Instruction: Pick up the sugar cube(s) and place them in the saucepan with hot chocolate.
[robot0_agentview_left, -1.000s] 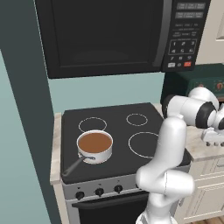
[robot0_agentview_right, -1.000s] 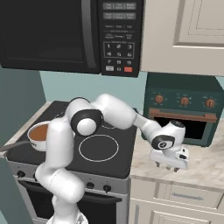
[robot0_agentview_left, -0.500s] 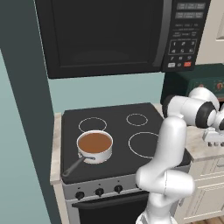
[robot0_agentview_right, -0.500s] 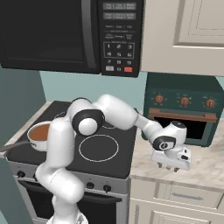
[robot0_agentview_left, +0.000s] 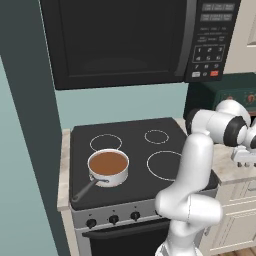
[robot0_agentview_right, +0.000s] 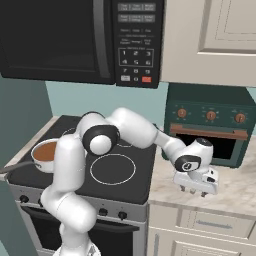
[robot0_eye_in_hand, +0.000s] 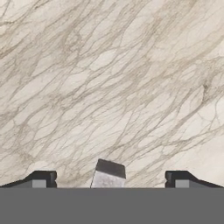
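Observation:
A small white sugar cube (robot0_eye_in_hand: 108, 176) lies on the marble counter (robot0_eye_in_hand: 113, 87), between the two dark fingertips (robot0_eye_in_hand: 40, 178) of my gripper (robot0_eye_in_hand: 111, 178). The jaws stand wide open on either side of the cube, not touching it. From the base, my gripper (robot0_agentview_right: 195, 189) hangs low over the counter right of the stove, also at the right edge as the gripper (robot0_agentview_left: 245, 160). The saucepan (robot0_agentview_left: 108, 175) sits on the front left burner, its dark handle pointing to the front left, holding flat reddish-brown hot chocolate (robot0_agentview_left: 108, 162). The arm partly hides the saucepan (robot0_agentview_right: 41, 156) in the right base view.
A dark green toaster oven (robot0_agentview_right: 210, 131) stands at the back of the counter (robot0_agentview_right: 240, 187), just behind my hand. A black microwave (robot0_agentview_right: 75, 40) hangs above the black stove (robot0_agentview_left: 150, 150). Cabinets (robot0_agentview_right: 215, 35) hang at the upper right.
The hand has dipped slightly toward the counter. The saucepan has not moved.

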